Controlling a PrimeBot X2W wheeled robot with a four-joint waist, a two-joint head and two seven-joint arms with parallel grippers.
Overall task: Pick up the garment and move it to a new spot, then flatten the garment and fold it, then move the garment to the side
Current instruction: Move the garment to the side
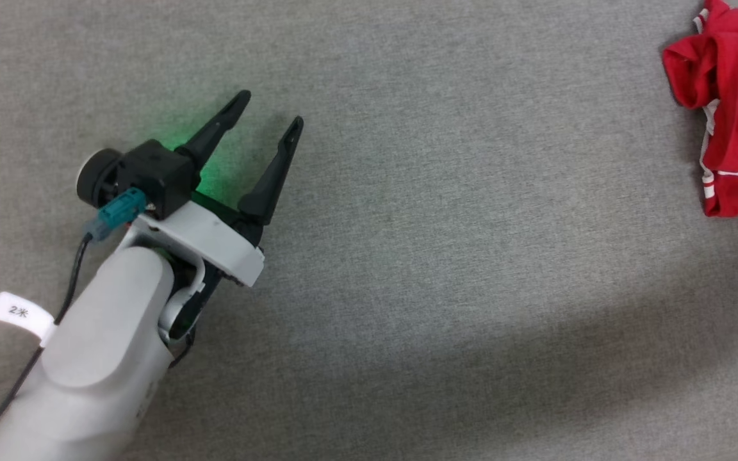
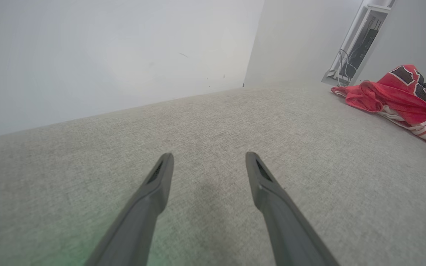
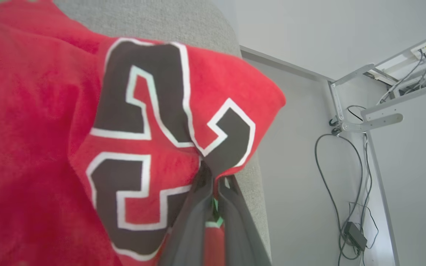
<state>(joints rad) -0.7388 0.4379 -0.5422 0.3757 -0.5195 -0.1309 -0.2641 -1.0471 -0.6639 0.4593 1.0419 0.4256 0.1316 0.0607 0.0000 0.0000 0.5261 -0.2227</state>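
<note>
While my right gripper (image 3: 213, 181) pinches the crumpled garment (image 1: 734, 128) at two o'clock and my left gripper (image 1: 268, 109) hangs spread, I judge moving, flattening, folding all lie ahead.

garment (image 1: 737, 128) half beyond the head view's right edge; right gripper (image 3: 215, 179) tips under its cloth

Left gripper (image 1: 271, 109) spread wide over grey surface (image 1: 439, 256), crumpled garment (image 1: 737, 128) at right edge
</note>
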